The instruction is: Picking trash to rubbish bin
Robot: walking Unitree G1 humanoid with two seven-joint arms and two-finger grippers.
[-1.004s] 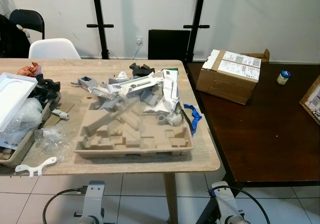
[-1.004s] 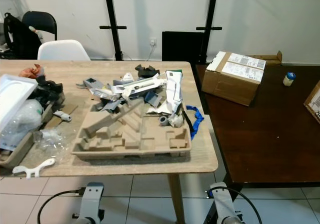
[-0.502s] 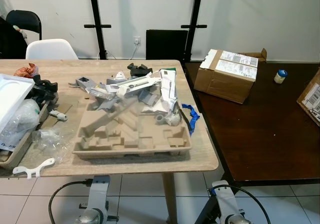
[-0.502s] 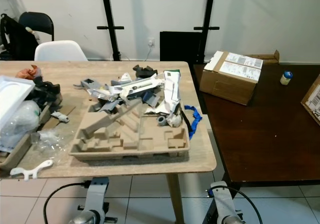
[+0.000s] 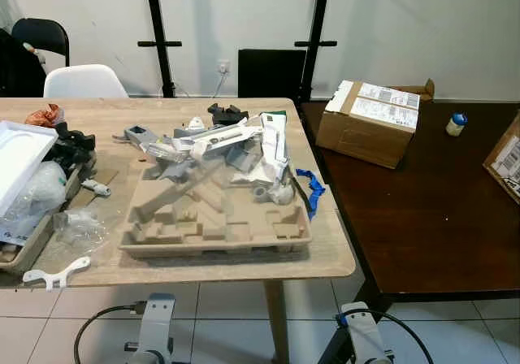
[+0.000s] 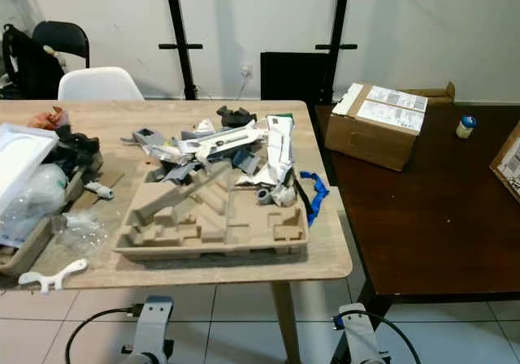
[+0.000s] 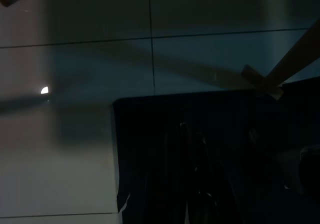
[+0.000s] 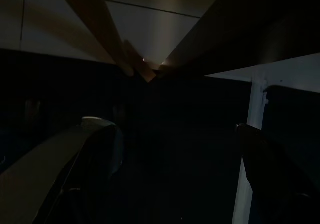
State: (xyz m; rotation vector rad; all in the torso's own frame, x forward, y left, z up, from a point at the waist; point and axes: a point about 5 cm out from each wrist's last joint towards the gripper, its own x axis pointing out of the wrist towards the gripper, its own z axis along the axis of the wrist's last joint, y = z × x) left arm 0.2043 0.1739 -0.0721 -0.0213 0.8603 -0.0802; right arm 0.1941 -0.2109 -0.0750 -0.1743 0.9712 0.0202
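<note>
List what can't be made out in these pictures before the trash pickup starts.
- Left hand: left wrist view is too dark to tell open or shut.
- Right hand: right wrist view shows dark shapes in shade under the table; finger state unreadable.
- White tray: cut off by the left edge of the left eye view.
- Cardboard box at far right: cut off by the edge.
- Labels on the brown box: too small to read.

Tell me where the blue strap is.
In the left eye view the blue strap lies near the right edge of the wooden table, just right of the pulp tray and its pile of scraps.
</note>
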